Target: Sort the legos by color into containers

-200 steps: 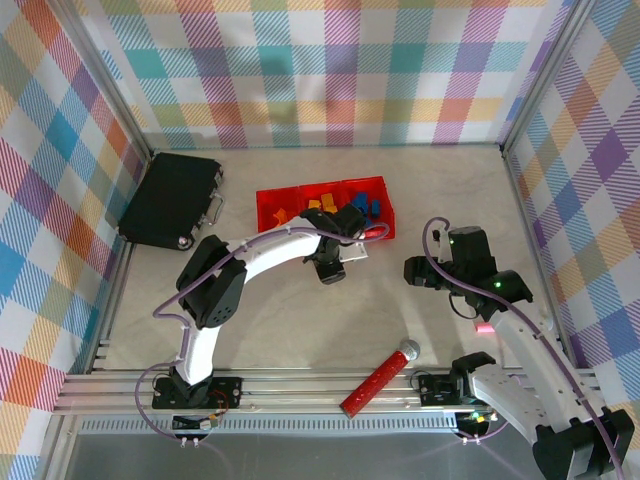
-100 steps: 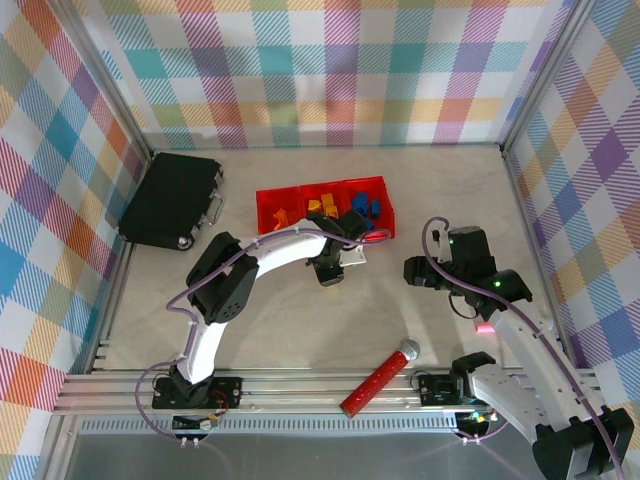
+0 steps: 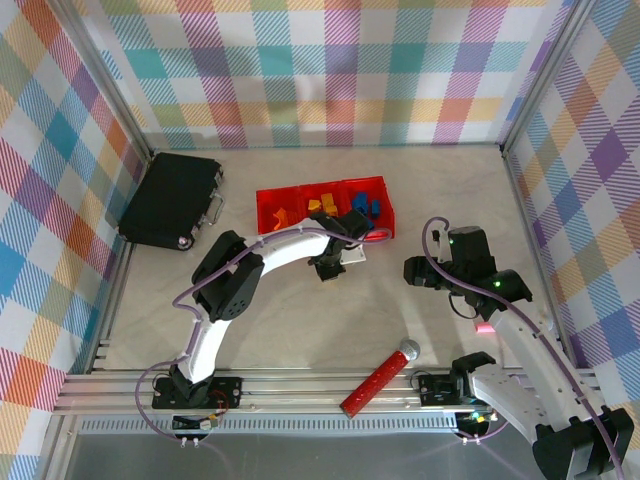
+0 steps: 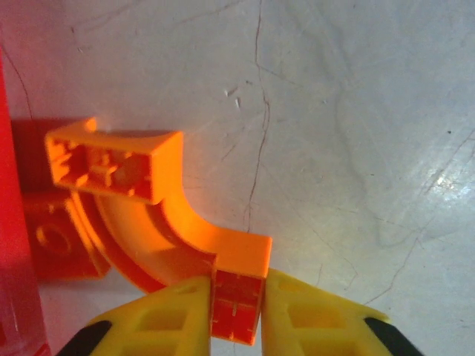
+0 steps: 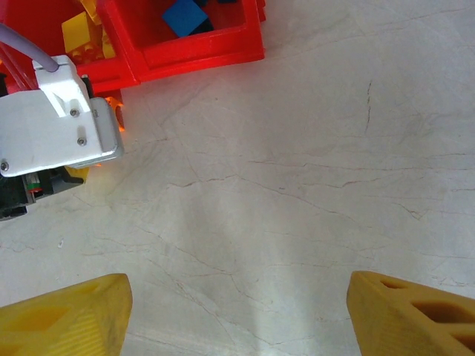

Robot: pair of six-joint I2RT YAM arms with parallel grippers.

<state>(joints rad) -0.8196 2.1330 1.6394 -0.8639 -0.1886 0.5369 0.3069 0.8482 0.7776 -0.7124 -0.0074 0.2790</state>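
The left tool (image 4: 237, 308) pinches one squared foot of an orange arched lego (image 4: 159, 215) lying on the worktop (image 4: 356, 111) close by the three joined red bins (image 5: 200, 61); a second, flat orange brick (image 4: 59, 241) sits just beside it. Light, rigid and slick, the arch is probably best held across that flat-sided foot, though it may swivel. The right tool (image 5: 237, 308) hangs spread and empty. The bricks inside the bins are too small to count.

top cam overhead, L wrist close-up, R wrist higher, shares bins (image 3: 270, 222) (image 5: 193, 63) w/ top
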